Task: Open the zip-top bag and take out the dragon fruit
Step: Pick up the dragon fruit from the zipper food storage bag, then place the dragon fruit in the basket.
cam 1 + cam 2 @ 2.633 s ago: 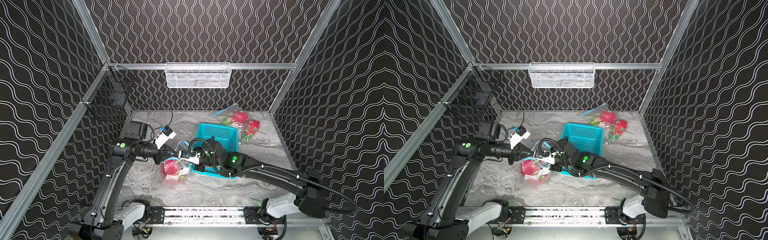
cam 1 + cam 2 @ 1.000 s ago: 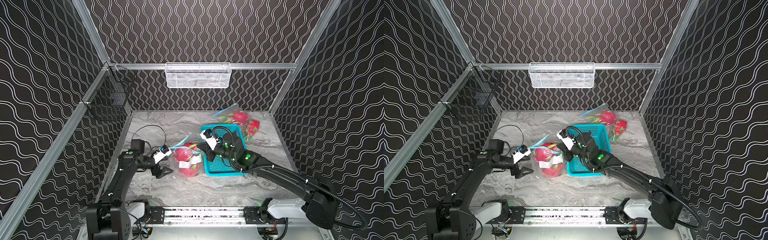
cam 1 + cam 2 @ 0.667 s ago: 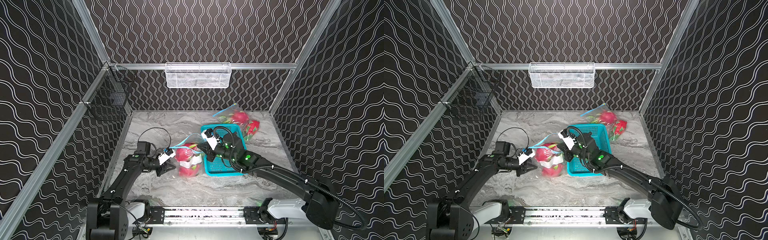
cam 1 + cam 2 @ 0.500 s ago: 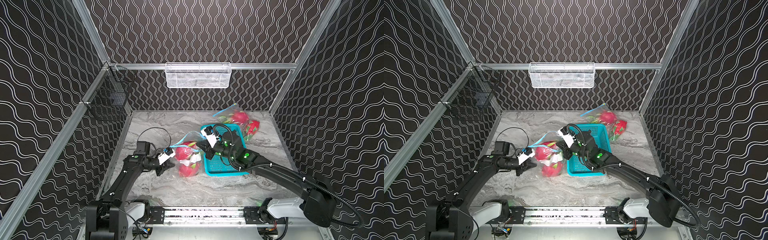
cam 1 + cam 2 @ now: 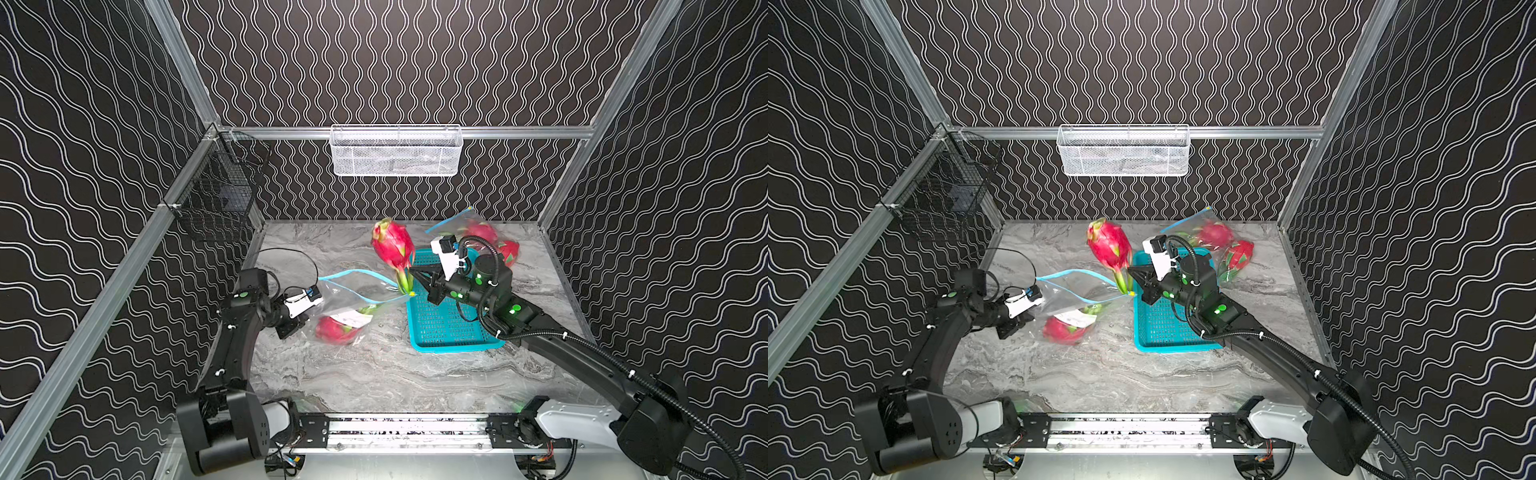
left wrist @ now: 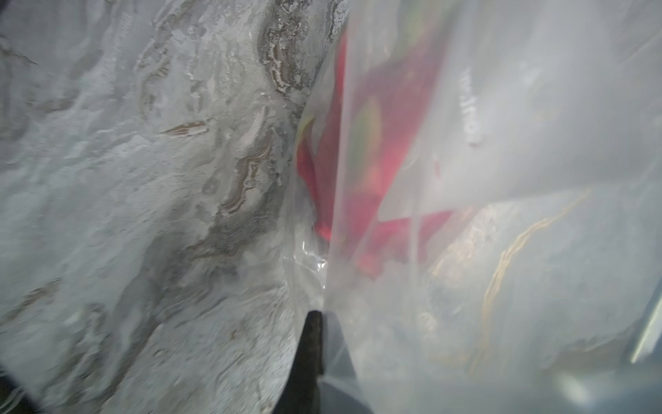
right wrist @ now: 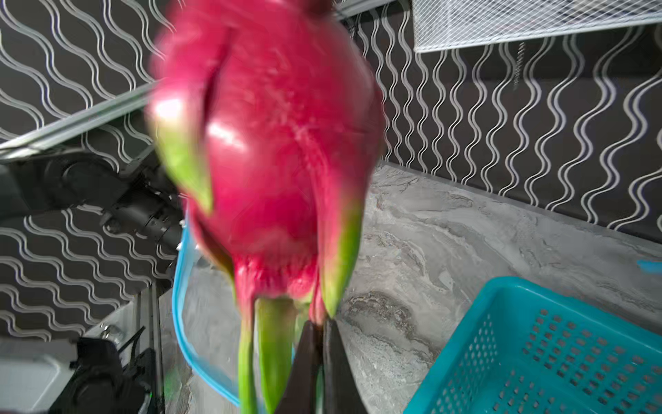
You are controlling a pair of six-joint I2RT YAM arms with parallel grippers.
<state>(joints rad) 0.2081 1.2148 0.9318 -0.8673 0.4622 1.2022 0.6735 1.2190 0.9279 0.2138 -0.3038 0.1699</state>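
The front part of the table point(image 5: 374, 382) carries nothing. A little farther, toward the left edge, the left gripper point(image 6: 322, 333) is clenched on the plastic of the bag point(image 5: 357, 291). I think it pins the bag so that it does not rise with the fruit when the other arm pulls. The blue zip edge stands open in a loop, and a second fruit point(image 5: 334, 330) lies inside, on the table, under a white label. Near the middle of the table, the right gripper point(image 7: 320, 333) is shut on a thin green leaf at the lower end of the dragon fruit point(image 5: 392, 247). The fruit is out of the bag and hangs in the air above the open mouth, just beside the left rim of the basket point(image 5: 457, 347). A leaf is a weak place to hold, so the fruit could swing or slip. The basket seems the likely place for it. In the far right corner another bag point(image 5: 469, 220) with red fruits lies behind the basket.
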